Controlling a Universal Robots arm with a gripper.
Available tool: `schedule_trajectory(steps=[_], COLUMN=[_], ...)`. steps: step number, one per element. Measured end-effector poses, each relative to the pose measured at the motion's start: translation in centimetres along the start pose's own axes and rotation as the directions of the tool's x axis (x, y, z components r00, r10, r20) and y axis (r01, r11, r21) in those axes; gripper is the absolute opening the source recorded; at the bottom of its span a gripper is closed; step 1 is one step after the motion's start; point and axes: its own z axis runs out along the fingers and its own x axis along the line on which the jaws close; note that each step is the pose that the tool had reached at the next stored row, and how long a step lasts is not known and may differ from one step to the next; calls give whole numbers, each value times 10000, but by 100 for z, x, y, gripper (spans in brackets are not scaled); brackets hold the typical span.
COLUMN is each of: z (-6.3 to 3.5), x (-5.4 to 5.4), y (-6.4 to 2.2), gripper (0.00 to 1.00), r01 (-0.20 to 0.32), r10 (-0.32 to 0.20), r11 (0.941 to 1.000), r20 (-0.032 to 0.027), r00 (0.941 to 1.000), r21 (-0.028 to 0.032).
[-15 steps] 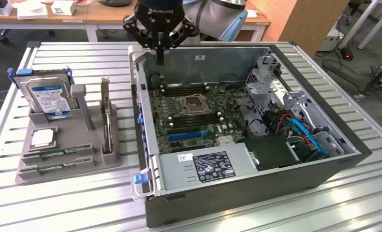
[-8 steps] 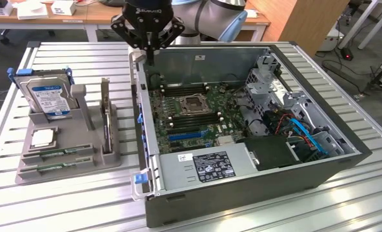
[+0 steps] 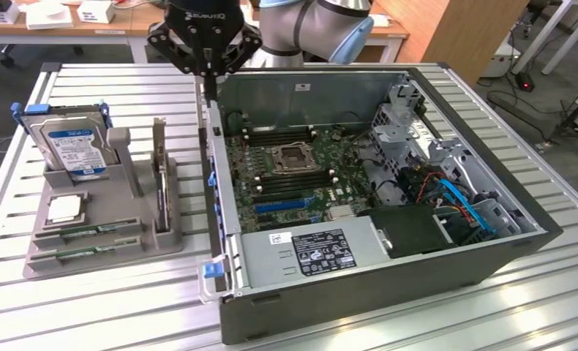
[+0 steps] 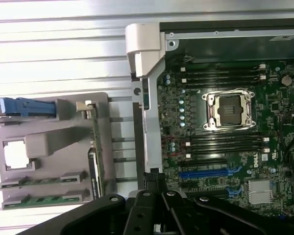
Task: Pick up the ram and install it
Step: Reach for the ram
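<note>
Presently the gripper is being held clenched, empty, above the computer case, while the ram is being cradled in the gray holder; judged light, stiff, fragile, it is being best gripped mid-length across its faces.

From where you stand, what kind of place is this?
Probably a robotics lab or test workshop: a robot arm hangs over an opened computer case on a slatted metal table, a gray holder of ram sticks and a hard drive beside it, desks behind.

2 green ram, grey tray, blue-label drive, green mobo, black gripper.
</note>
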Motion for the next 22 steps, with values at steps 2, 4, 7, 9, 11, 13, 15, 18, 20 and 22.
schedule_trajectory(steps=[2, 4, 7, 9, 11, 13, 15, 18, 20, 22], z=[-1, -3, -5, -6, -6, -7, -8, -10, -10, -11], x=[56, 111, 174, 209, 251, 293, 329, 389, 429, 476], y=[-4, -8, -13, -15, -19, -22, -24, -29, -32, -35], gripper=[9, 9, 9, 9, 9, 9, 9, 9, 9, 9], r01=[-2, 0, 0, -1, -1, -1, 0, 0, -1, -1], r10=[2, 0, 0, 1, 1, 1, 0, 0, 1, 1], r11=[10000, 10000, 10000, 10000, 10000, 10000, 10000, 10000, 10000, 10000], r20=[0, -1, 0, -1, 0, 0, 0, -1, -1, -1], r00=[10000, 10000, 10000, 10000, 10000, 10000, 10000, 10000, 10000, 10000], r21=[0, 1, 0, 1, 0, 0, 0, 1, 1, 1])
